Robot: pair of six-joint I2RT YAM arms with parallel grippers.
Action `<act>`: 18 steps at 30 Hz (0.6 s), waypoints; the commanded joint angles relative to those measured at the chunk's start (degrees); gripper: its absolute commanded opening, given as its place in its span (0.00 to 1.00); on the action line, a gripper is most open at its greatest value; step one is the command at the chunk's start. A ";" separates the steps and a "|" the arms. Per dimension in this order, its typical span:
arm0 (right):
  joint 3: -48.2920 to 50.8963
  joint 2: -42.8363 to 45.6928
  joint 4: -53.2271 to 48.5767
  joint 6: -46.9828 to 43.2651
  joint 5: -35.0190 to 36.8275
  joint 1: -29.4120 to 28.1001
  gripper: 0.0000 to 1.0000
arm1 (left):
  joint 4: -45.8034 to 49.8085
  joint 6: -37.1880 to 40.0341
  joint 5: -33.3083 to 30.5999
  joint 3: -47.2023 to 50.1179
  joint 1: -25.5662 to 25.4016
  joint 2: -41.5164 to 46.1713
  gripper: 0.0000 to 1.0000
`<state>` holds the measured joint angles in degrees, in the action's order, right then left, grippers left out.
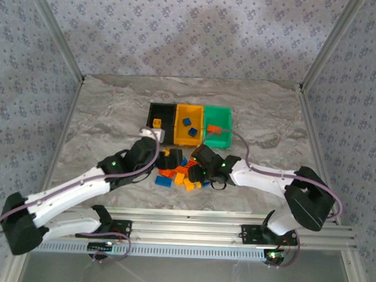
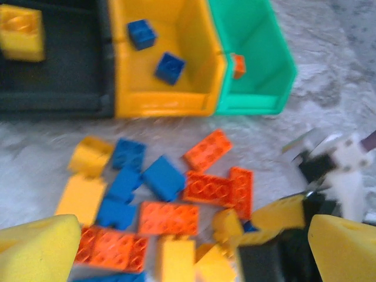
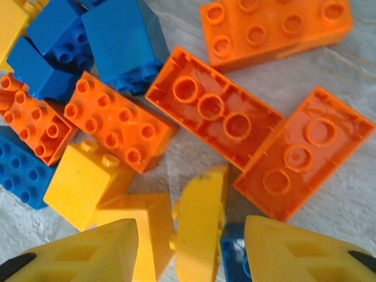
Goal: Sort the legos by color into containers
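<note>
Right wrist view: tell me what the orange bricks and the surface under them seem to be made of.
Orange bricks: moulded hard plastic, semi-glossy. The studs carry soft highlights, and the overturned ones show hollow undersides with round tubes.
Table surface: a matte, grey-and-cream veined pattern like marble. Whether it is stone, laminate or a printed sheet cannot be told.

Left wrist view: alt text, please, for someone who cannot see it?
A pile of blue, red-orange and yellow legos lies on a table in front of the black bin holding a yellow brick, the yellow-orange bin holding two blue bricks, and the green bin holding a red-orange brick. The left tool's yellow fingers frame the bottom corners.
</note>
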<state>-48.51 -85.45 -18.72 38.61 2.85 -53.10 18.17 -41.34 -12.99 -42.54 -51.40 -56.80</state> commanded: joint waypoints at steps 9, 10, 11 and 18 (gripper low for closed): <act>-5.12 -7.72 -7.16 0.15 4.29 -1.82 0.43 | 13.08 -7.27 -10.16 8.18 0.07 17.14 0.99; -5.28 -8.15 -7.40 0.30 4.48 -1.87 0.42 | 13.27 -7.27 -10.28 8.21 0.07 17.24 0.99; -5.34 -8.48 -7.69 0.40 4.69 -1.92 0.41 | 13.40 -7.10 -10.45 8.18 0.15 17.34 0.99; -4.98 -7.08 -7.00 0.26 5.39 -2.37 0.28 | 14.18 -7.12 -11.13 7.85 0.24 17.24 0.99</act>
<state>-53.19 -93.03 -23.24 38.61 6.42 -54.96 30.33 -47.72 -22.33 -34.54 -51.40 -39.97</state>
